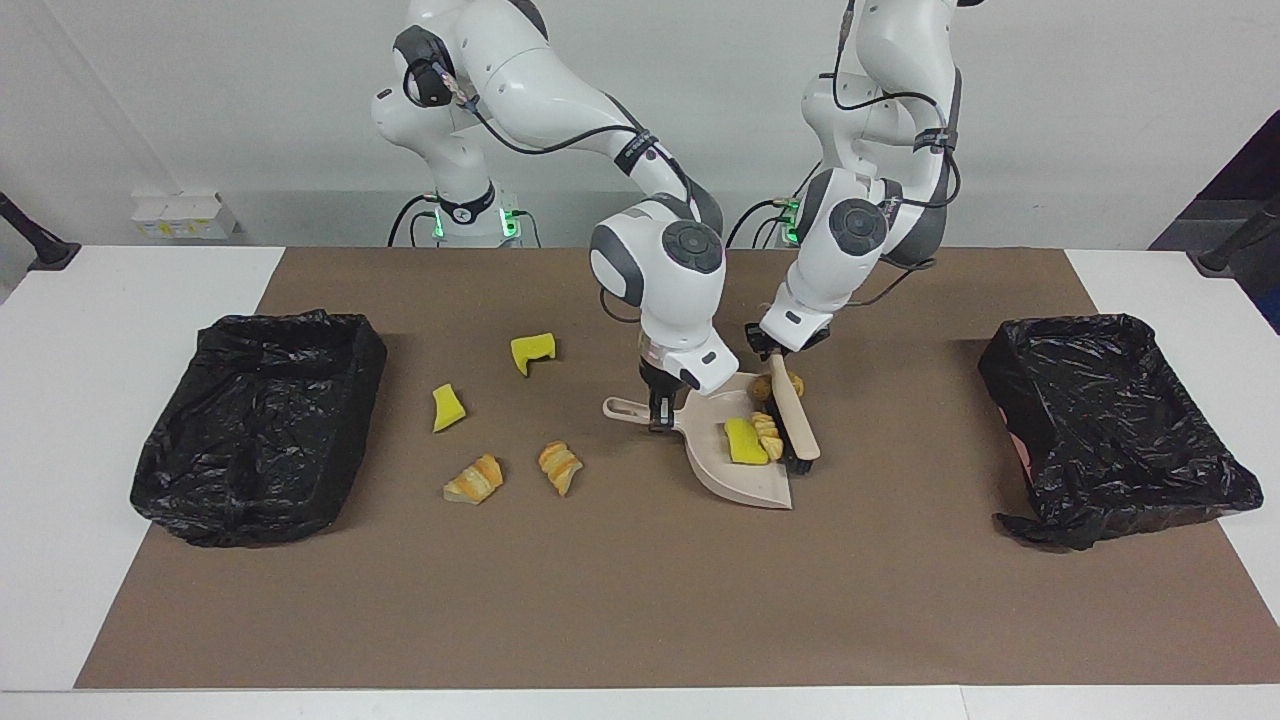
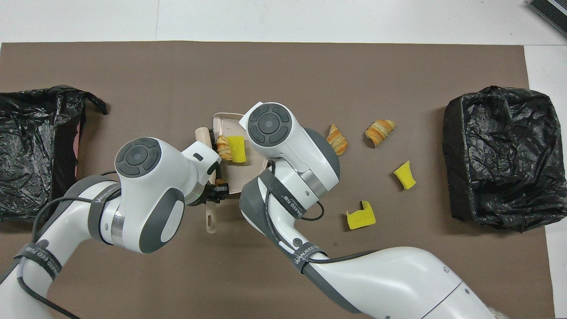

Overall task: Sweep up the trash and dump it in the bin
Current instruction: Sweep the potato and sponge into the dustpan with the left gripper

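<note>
White table [image 1: 90, 400] under brown mat [image 1: 640, 600], pale wall [image 1: 200, 90].

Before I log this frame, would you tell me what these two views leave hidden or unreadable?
- Right gripper on the dustpan handle: in the overhead view the arm's own wrist covers it.
- Third swept scrap: the brush mostly hides it in both views; in the pan or not, unclear.
- Bin at the left arm's end: overhead view's edge cuts it off.
- Both bins' insides: black liner, contents unreadable.

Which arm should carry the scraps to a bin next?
Probably the right: the right tool grips the dustpan, which holds a yellow sponge and a bread piece. The left tool holds only the brush.
</note>
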`<state>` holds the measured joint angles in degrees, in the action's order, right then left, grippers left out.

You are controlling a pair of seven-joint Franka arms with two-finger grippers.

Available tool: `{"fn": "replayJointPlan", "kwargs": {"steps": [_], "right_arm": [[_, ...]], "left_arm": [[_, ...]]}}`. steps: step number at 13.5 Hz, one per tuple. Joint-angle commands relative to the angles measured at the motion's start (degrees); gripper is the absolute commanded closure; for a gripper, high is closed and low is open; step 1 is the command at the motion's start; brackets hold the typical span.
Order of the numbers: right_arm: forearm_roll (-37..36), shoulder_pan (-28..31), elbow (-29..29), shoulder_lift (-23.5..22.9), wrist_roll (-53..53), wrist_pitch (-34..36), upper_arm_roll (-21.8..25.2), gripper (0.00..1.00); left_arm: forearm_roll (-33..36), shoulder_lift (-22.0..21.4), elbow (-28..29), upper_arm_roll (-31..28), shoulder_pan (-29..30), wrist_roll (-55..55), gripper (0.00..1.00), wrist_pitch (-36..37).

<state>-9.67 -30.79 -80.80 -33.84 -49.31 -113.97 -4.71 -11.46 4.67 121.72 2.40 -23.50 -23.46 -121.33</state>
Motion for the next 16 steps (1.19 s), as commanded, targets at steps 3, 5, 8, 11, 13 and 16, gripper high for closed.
{"fn": "replayJointPlan", "kwargs": {"steps": [3, 5, 8, 11, 13, 16], "right_arm": [[-1.0, 0.2, 0.3, -0.4, -0.7, -0.8, -0.3, 1.00], [-1.0, 0.3, 0.3, -0.4, -0.7, -0.8, -0.3, 1.00], [-0.5, 0.8, -0.3, -0.3, -0.9, -0.9, -0.3, 1.00], [-0.5, 0.6, -0.5, -0.2, -0.7, -0.9, -0.3, 1.00], [-0.5, 0.6, -0.6, -0.1, -0.7, -0.8, -0.3, 1.00], [-0.5, 0.7, -0.7, 0.0, -0.8, -0.8, -0.3, 1.00]], "left_arm": [[-0.1, -3.5, -2.4, -1.4, 5.3, -3.8, 1.00, 11.6], [0.7, -6.0, 0.7, -1.3, 7.6, -5.0, 1.00, 15.6], [0.7, -11.7, 11.0, -1.1, 6.5, -5.2, 1.00, 9.4], [0.6, -9.2, 12.3, -0.9, 0.7, -7.6, 1.00, 2.3], [0.0, -8.1, 11.6, -0.8, -1.8, -7.3, 1.00, -1.5], [-0.9, -5.9, 8.5, -0.8, -3.3, -7.4, 1.00, -4.9]]}}
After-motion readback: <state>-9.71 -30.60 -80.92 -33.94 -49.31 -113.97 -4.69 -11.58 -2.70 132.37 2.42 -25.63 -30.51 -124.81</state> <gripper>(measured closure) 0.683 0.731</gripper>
